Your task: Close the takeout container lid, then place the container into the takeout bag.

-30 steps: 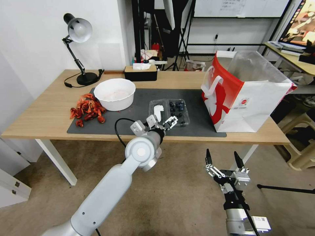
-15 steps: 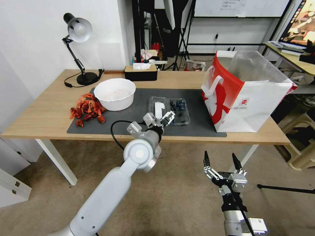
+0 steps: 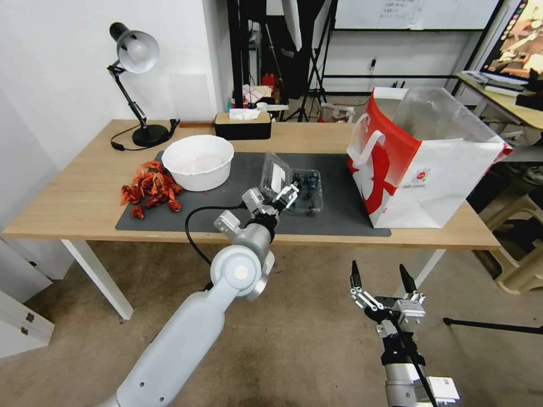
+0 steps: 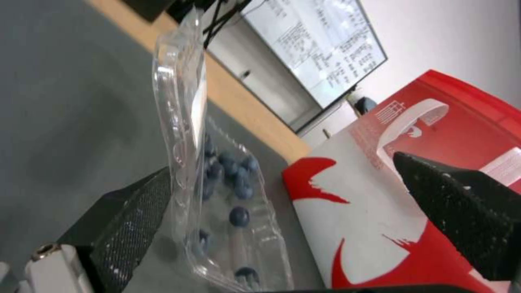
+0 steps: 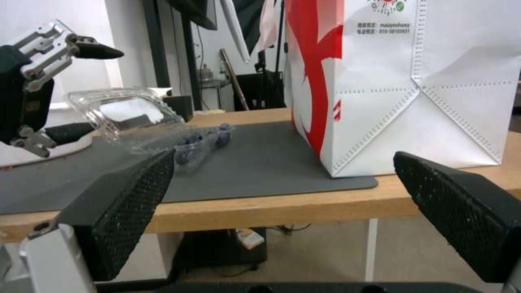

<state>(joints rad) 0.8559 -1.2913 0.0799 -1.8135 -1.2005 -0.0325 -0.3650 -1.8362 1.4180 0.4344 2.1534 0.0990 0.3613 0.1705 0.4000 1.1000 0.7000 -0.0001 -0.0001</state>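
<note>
Nearest the robot, the right gripper (image 3: 379, 272) hangs below the front edge of the wooden table (image 3: 85, 198), over the floor, its two dark fingers spread apart with nothing between them.

Farther in, the left gripper (image 3: 275, 199) reaches over the front part of the grey mat (image 3: 237, 186), at the takeout container (image 3: 308, 192). Its jaws are apart; in the left wrist view one finger (image 4: 136, 219) lies against the outer face of the raised lid (image 4: 182, 101) and the other finger stands well clear on the opposite side, so the lid is propped, not pinched.

The container rests on the mat between the white bowl (image 3: 198, 162) and the takeout bag (image 3: 421, 164). Its berry half lies flat and holds a loose cluster of dark blue berries (image 4: 230, 179). The lid, carrying a white oblong sticker, stands roughly upright on its hinge, leaning slightly away from the berry half; the box is not yet shut.

To the robot's left of the bowl, a pile of red shells (image 3: 148, 189) lies partly on the mat, partly on bare wood. The bowl's inside looks pale, with contents that cannot be made out.

The bag stands upright at the robot's right end of the mat, mouth open, silvery lining showing; what is inside it is hidden.

Beyond, at the table's far edge, are a black tissue box (image 3: 242, 125) and a desk lamp (image 3: 136, 85).
</note>
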